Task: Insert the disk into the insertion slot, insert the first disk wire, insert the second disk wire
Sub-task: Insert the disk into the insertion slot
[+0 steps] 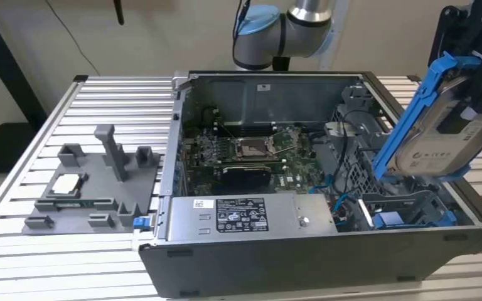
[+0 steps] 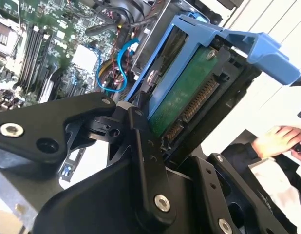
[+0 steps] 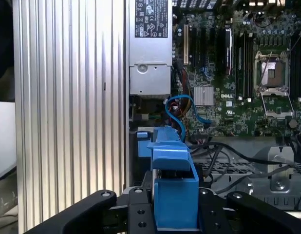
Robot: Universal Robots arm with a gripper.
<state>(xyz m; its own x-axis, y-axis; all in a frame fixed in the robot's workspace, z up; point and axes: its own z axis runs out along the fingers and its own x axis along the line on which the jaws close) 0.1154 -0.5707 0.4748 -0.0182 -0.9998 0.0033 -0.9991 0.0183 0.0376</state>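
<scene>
My gripper [image 1: 474, 94] is shut on the disk [image 1: 436, 145], a pale-faced drive in a bright blue carrier frame [image 1: 410, 116]. The disk hangs tilted above the open computer case, at the exterior view's right. Below it lies the insertion slot [image 1: 408, 210], a dark grey cage with blue tabs in the case's near right corner. In the second wrist view the black fingers [image 2: 141, 141] clamp the drive, whose green circuit-board underside [image 2: 189, 97] and connector face the camera. In the first wrist view the blue frame [image 3: 175, 190] sits between the fingers [image 3: 136, 209]. Blue wires [image 3: 182, 109] coil inside the case.
The grey power-supply box [image 1: 241, 216] fills the case's front, with the motherboard [image 1: 250, 153] behind it. A grey fixture tray [image 1: 90, 188] with upright posts stands on the slatted table [image 1: 23, 251] at the exterior view's left. A person's hand [image 2: 274, 139] is beyond the case.
</scene>
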